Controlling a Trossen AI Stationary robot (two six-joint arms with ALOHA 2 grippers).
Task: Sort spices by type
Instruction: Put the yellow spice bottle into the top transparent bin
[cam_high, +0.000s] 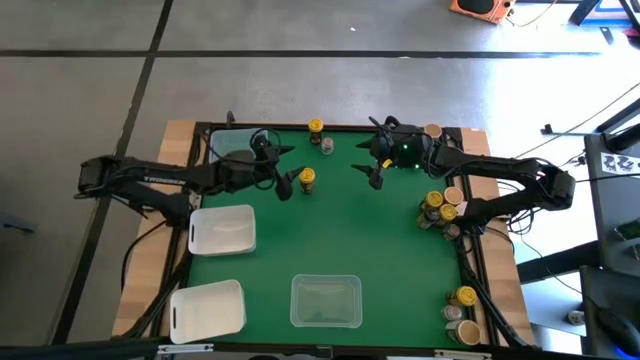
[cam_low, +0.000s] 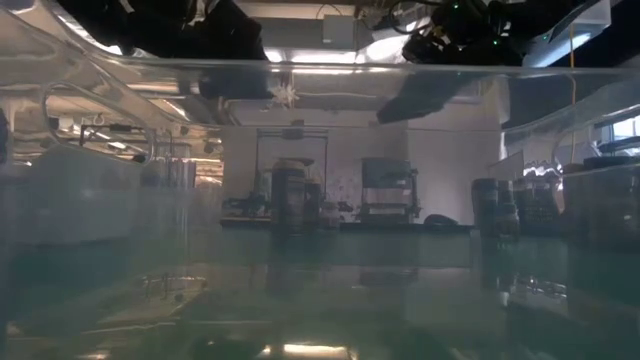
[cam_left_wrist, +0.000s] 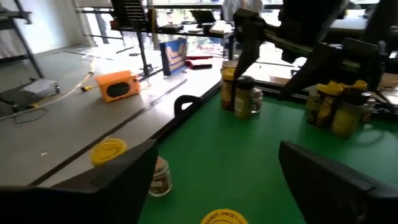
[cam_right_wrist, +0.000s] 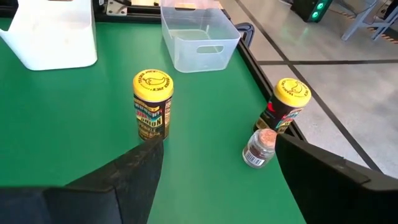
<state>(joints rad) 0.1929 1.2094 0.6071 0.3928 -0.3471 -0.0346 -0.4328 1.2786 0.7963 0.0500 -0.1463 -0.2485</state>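
Observation:
My left gripper (cam_high: 288, 182) (cam_left_wrist: 217, 147) is open and hangs over the far middle of the green mat. A yellow-lidded spice jar (cam_high: 307, 178) (cam_left_wrist: 222, 216) stands upright just in front of its fingers, low between them in the left wrist view. My right gripper (cam_high: 376, 172) (cam_right_wrist: 219, 142) is open too, to the right of that jar (cam_right_wrist: 152, 104), and faces it across bare mat. Another yellow-lidded jar (cam_high: 316, 127) (cam_right_wrist: 288, 101) and a small clear jar (cam_high: 327, 146) (cam_right_wrist: 259, 148) stand by the far edge.
A cluster of jars (cam_high: 440, 208) stands at the right edge, and more jars (cam_high: 463, 300) stand at the near right corner. Two white trays (cam_high: 222, 228) (cam_high: 207, 308) lie on the left. One clear tray (cam_high: 326, 300) lies near the middle and another (cam_right_wrist: 199, 37) at the far left.

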